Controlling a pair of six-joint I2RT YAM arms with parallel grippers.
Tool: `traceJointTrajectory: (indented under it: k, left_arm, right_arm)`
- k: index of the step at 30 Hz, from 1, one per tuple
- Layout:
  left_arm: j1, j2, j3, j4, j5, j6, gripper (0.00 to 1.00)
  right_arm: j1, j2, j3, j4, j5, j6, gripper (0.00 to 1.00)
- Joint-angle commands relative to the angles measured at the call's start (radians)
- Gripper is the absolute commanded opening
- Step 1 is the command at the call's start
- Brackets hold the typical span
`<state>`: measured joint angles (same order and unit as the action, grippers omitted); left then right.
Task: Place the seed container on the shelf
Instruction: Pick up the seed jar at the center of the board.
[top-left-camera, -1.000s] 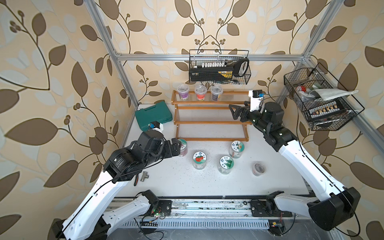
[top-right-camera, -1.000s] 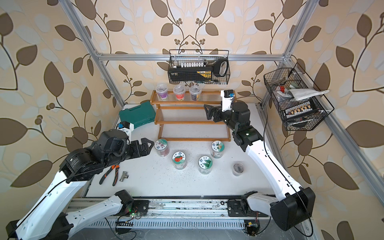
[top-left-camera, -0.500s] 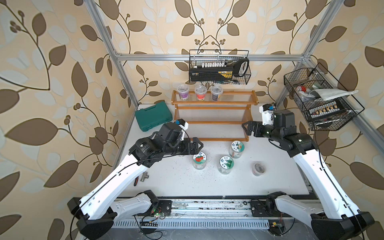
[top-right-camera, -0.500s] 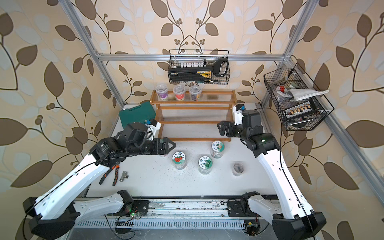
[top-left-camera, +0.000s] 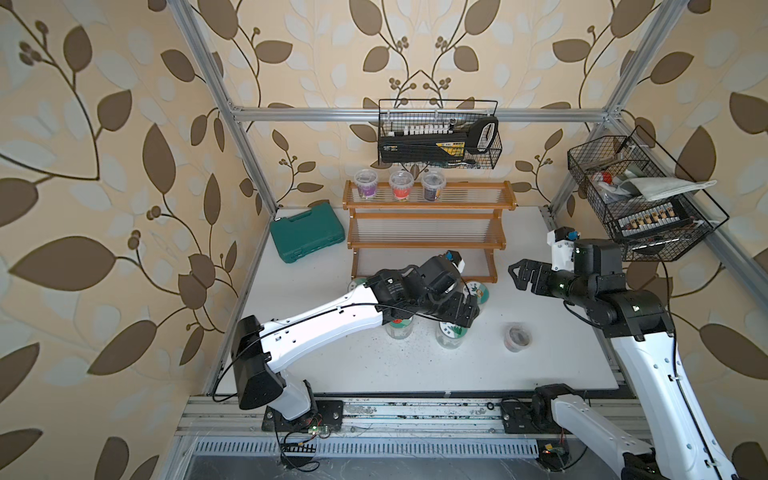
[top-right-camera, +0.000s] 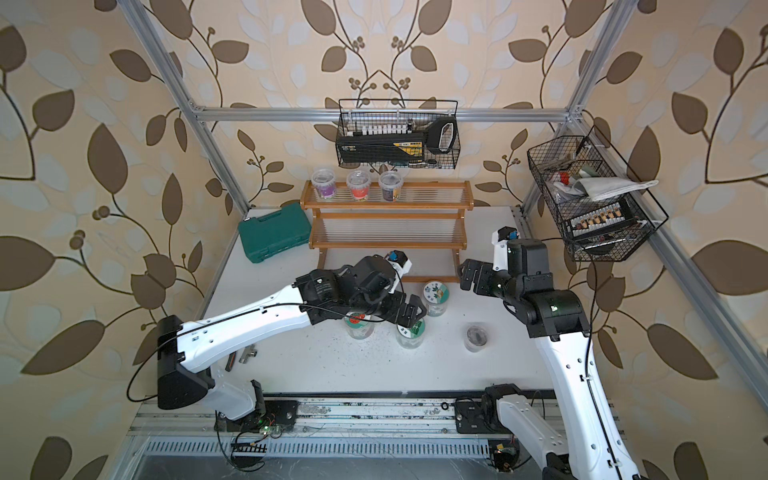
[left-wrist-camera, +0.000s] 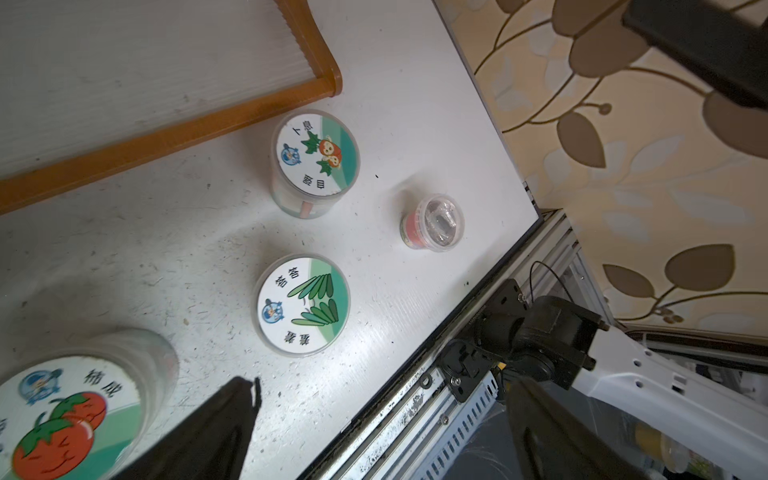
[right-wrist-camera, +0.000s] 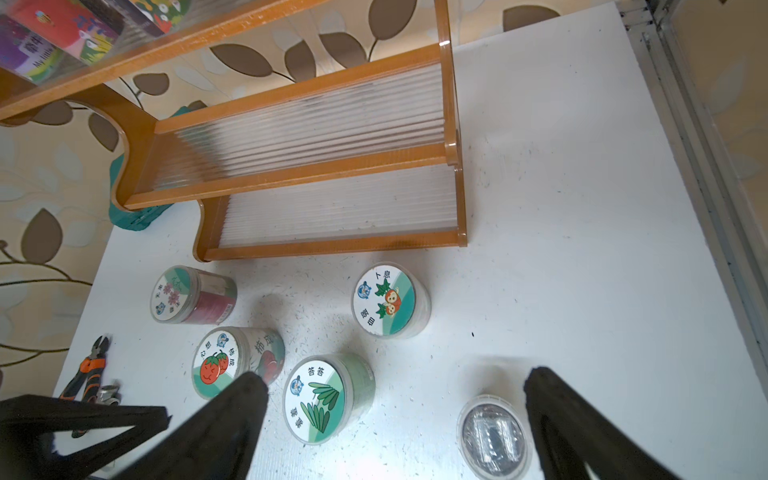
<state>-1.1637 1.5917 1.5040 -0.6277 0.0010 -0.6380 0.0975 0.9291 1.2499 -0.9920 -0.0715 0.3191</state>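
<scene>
- Left wrist view: your left gripper (left-wrist-camera: 382, 382) hangs spread wide, nothing between its jaws.
- Just ahead, the clear-lid seed container (left-wrist-camera: 302, 305) stands upright, at 5 o'clock of the shelf (top-left-camera: 426, 246) in a top view.
- Your right gripper (top-left-camera: 516, 276) gapes empty too, at 12 o'clock from it.
- It's likely light, rigid, slick plastic: pinch the wall under the lid.
</scene>
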Motion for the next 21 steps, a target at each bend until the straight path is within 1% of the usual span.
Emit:
traceJointTrajectory:
  k: [1,4,9,14,21]
  left_arm:
    - [-0.038,0.07,0.043,0.089,-0.08,0.048,0.98]
    - [-0.06,0.146,0.056,0.139,-0.099,0.069,0.98]
    - [-0.096,0.287,0.111,0.186,-0.106,0.149,0.98]
    - [-0.119,0.398,0.181,0.207,-0.114,0.236,0.98]
    - [-0.132,0.504,0.248,0.219,-0.102,0.317,0.98]
  right_arm:
    - [-0.011,-0.013,0.047,-0.067,0.062,0.013,0.99]
    - [-0.022,-0.017,0.054,-0.091,0.096,0.018,0.99]
    - [-0.038,-0.025,0.063,-0.117,0.15,0.026,0.99]
    - [-0.053,-0.024,0.069,-0.14,0.167,0.019,0.99]
    - [-0.077,-0.024,0.069,-0.144,0.159,0.008,0.99]
